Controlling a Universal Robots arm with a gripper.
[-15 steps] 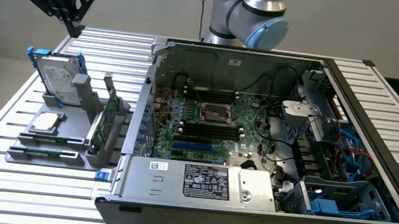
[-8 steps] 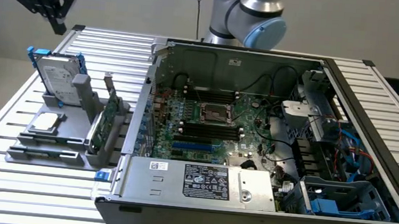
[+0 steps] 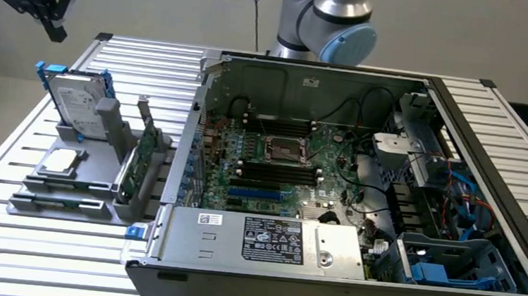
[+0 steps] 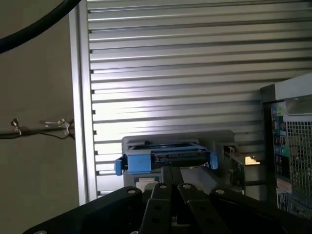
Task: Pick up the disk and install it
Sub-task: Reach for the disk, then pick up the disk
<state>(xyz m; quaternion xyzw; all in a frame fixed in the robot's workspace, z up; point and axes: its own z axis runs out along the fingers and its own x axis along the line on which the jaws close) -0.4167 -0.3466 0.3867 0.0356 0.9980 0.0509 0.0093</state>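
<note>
We see the pincer [image 3: 55,29] pressed together and holding nothing, hanging above the disk [image 3: 72,101]. The disk stands upright in a grey rack [image 3: 56,206] on the slatted worktop [image 3: 11,241], just beside the open computer case [image 3: 233,294], on the exterior view's left of it. The print on the disk's white label is too small for us to read, as is the black-and-white sticker [image 3: 274,239] on the case's power supply. In the wrist view, the disk's blue carrier rails [image 4: 139,162] lie just beyond the closed fingertips.

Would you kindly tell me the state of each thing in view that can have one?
Gripper: shut, empty, above the disk.
Disk: upright in its grey stand, not yet picked up.
Computer case: open, side panel off.
Circuit card: upright in the stand.
Chip: lying flat on the stand.
</note>
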